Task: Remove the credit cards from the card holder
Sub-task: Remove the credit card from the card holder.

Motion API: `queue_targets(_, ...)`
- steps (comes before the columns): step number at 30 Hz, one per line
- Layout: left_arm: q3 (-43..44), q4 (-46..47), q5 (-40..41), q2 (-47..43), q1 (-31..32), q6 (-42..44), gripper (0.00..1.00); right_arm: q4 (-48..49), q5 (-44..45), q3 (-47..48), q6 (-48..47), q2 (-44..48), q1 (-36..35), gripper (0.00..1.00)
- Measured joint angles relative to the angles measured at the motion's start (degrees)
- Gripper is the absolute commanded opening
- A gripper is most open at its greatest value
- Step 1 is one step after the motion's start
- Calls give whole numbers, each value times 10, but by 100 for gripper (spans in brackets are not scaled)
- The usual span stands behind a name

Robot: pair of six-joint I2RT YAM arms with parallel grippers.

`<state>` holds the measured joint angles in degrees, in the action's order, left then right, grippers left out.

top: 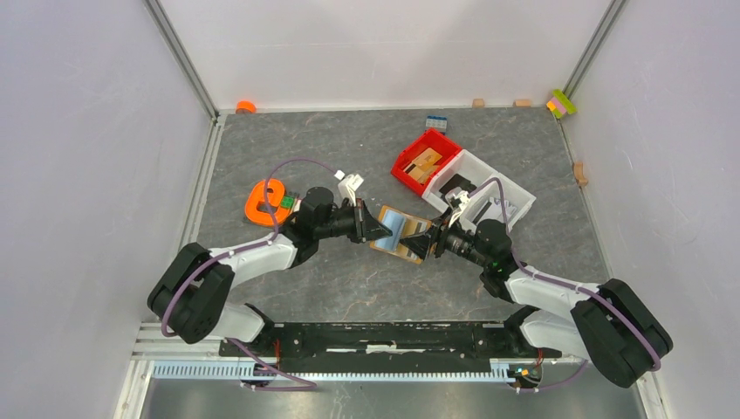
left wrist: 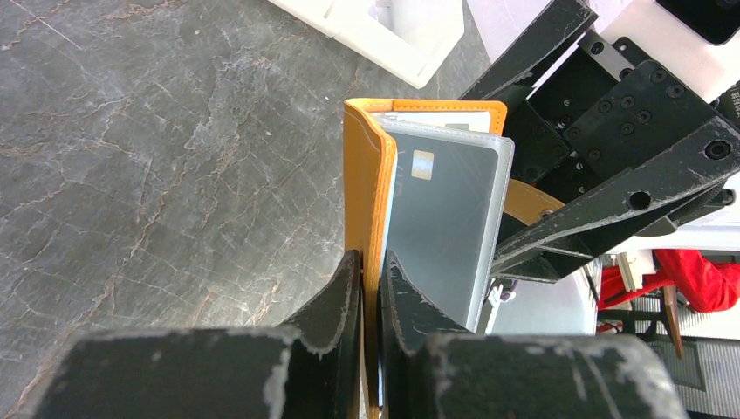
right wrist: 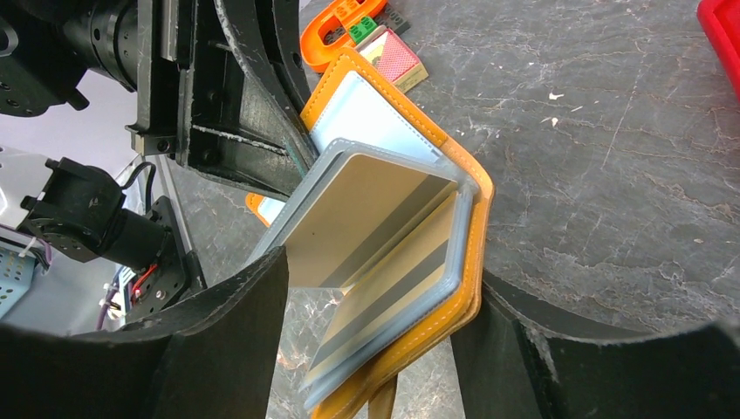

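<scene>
Card holder sits half-open mid-table between both arms, left jaws pinched shut on its floppy orange cover, right jaws spread wide astride the clear sleeves. Credit cards inside look stiff, light and slick; probably best pinched at an exposed edge.

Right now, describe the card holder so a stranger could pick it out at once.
On the grey marbled table, look to its middle, near the red bin. The card holder is the orange-tan wallet pinched by the left end effector. Unlike the orange ring nearby, it folds open on pale blue-grey sleeves.
</scene>
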<state>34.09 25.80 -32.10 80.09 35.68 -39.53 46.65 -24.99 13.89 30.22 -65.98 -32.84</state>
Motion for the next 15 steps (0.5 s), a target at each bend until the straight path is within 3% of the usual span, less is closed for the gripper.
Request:
queue_targets(10,6,0,0,5,9,4,2,0,0,0,1,-2,0,72)
queue_targets(15,8,0,-1,6,12,4,4,0,2,0,1,-2,0,68)
